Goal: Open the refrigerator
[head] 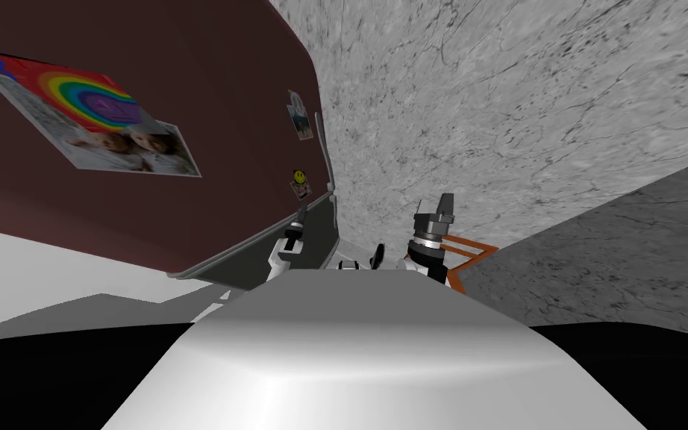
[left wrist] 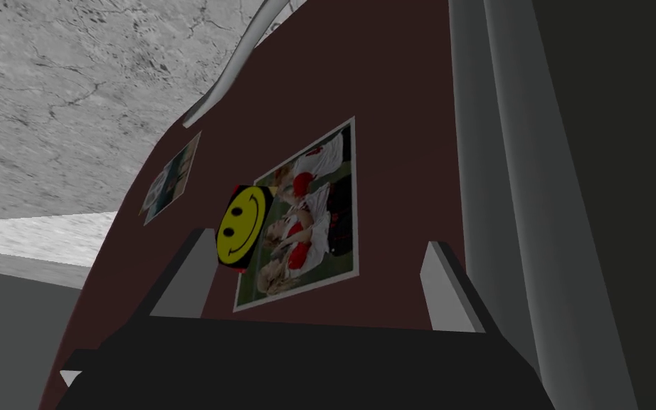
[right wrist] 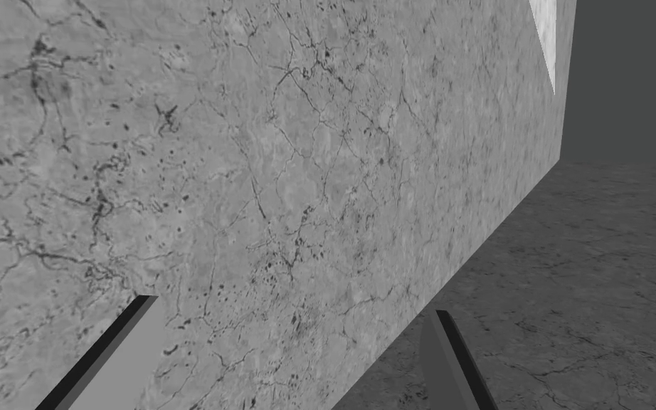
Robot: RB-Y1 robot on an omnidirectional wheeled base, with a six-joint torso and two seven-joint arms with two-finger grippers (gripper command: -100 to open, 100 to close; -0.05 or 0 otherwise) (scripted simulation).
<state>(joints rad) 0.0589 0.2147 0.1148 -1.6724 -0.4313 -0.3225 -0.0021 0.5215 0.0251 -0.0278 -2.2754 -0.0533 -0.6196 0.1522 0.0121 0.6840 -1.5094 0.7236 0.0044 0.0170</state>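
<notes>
Head view: the maroon refrigerator [head: 148,194] is looming on my left, the left gripper [head: 298,219] pointing at its door. Left wrist view: its fingers [left wrist: 188,277] are standing apart before a smiley magnet [left wrist: 241,226] (a photo [left wrist: 309,213] touching it). Right wrist view: the right gripper [right wrist: 291,306] is holding its fingers spread.

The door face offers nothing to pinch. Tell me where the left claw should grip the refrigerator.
Take the curved light grey handle at the edge of the maroon door, past the smiley magnet. It bows away from the door, so bring the open left claw at it from the front, one finger each side.
</notes>
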